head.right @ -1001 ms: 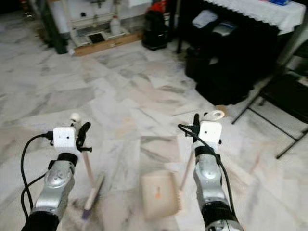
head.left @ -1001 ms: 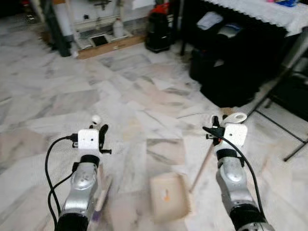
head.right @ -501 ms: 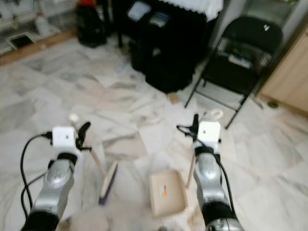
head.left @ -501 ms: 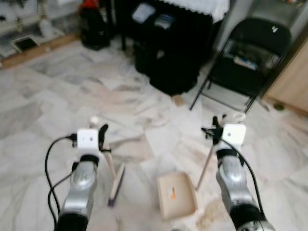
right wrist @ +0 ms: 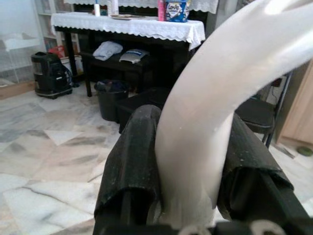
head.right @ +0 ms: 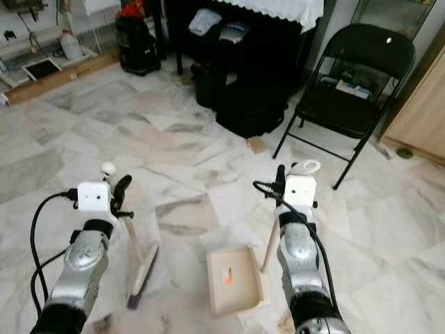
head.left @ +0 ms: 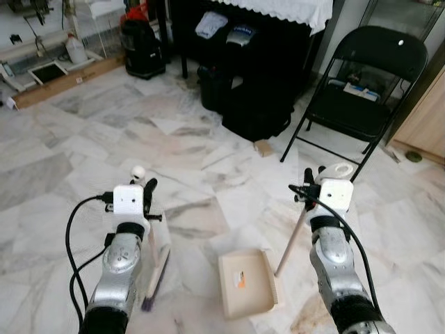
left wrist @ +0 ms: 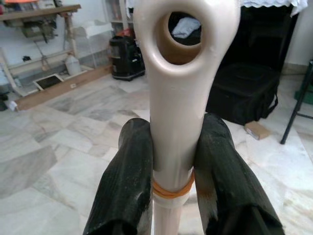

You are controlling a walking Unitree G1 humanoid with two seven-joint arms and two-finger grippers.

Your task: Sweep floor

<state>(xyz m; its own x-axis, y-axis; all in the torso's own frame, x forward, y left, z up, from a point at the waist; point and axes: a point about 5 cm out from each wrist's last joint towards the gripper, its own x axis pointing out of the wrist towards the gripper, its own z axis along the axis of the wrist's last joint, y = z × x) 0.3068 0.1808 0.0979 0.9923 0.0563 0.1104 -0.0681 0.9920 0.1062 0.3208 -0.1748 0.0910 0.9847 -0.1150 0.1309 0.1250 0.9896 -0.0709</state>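
My left gripper [head.left: 147, 191] is shut on the cream handle of a broom [head.left: 151, 245], just under its round top. The broom's dark bristle head [head.left: 155, 278] rests on the marble floor beside my left arm. In the left wrist view both black fingers [left wrist: 125, 182] clamp the broom handle [left wrist: 178, 93] below its hanging hole. My right gripper [head.left: 309, 186] is shut on the long handle [head.left: 290, 243] of a beige dustpan [head.left: 245, 284] that lies flat on the floor between my arms. A small orange-and-white sticker is stuck on the pan. The right wrist view shows the dustpan handle [right wrist: 205, 122] squeezed between the fingers [right wrist: 132, 166].
A black folding chair [head.left: 361, 83] stands ahead on the right, by a wooden panel [head.left: 425, 118]. A white-draped table [head.left: 271, 28] with dark bins [head.left: 257, 111] under it is straight ahead. A small cardboard piece [head.left: 263, 147] lies on the floor. A black vacuum [head.left: 142, 49] stands at the back left.
The whole view has swung round, bringing the folding chair into sight, and has sharpened. Both grippers keep their hold; broom and dustpan have come along with me.
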